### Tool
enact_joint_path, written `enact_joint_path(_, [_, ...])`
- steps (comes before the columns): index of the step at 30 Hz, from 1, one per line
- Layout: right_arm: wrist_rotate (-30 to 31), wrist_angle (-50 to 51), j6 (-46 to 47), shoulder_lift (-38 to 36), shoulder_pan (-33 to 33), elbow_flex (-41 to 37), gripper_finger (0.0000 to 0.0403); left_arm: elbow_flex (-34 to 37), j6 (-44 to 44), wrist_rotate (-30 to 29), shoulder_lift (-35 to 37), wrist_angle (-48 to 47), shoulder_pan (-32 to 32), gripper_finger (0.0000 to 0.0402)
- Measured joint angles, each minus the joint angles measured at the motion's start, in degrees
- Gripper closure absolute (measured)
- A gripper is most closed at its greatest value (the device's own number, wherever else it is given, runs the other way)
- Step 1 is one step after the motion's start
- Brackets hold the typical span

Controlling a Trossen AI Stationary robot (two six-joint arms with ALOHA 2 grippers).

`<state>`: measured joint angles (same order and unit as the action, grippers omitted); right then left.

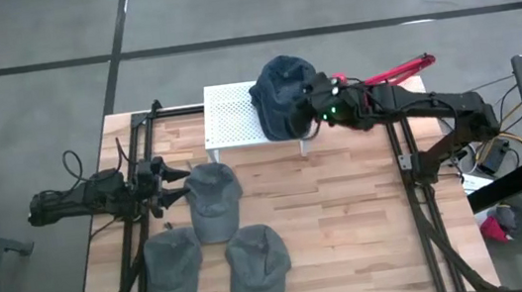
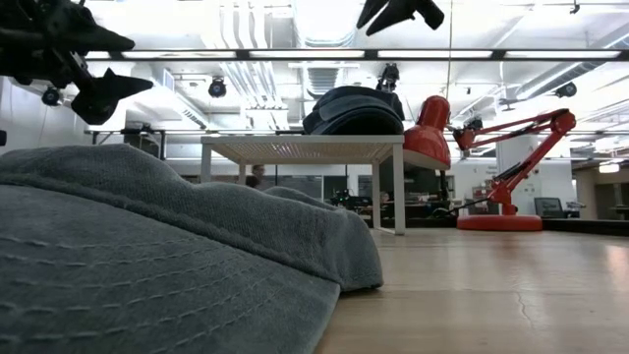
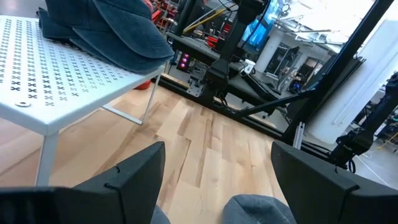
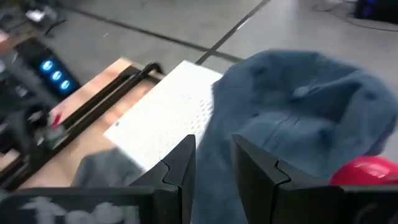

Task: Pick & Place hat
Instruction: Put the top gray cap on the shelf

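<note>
A dark blue hat (image 1: 282, 91) rests crown up on the right end of a small white perforated stand (image 1: 233, 119); the low view shows the hat (image 2: 354, 110) sitting on the stand's top (image 2: 295, 147). My right gripper (image 1: 307, 100) hovers just above the hat's right side, open with a narrow gap, clear of the cloth (image 2: 398, 12). In the right wrist view the hat (image 4: 298, 124) fills the space beyond the right gripper (image 4: 214, 171). My left gripper (image 1: 178, 181) waits wide open above the table's left part (image 3: 217, 180).
Three grey hats lie flat on the wooden table: one by my left gripper (image 1: 213, 200), two nearer the front edge (image 1: 173, 266) (image 1: 258, 266). A red desk lamp (image 1: 397, 71) stands right of the stand. Bare wood lies at the table's right half.
</note>
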<state>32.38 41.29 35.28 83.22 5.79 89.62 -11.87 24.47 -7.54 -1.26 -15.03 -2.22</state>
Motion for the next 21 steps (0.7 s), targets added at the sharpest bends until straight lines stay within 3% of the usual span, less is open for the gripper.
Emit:
enact_joint_path(16, [-2.91, 0.42, 1.26, 2.06, -16.52, -0.83, 0.0305, 0.00, -0.02, -0.02, 0.02, -0.02, 0.00, 0.0106])
enact_joint_path(21, [-2.97, 0.35, 5.78, 2.16, -20.35, -2.67, 0.0305, 0.02, -0.22, -0.01, 0.00, -0.07, -0.01, 0.0106])
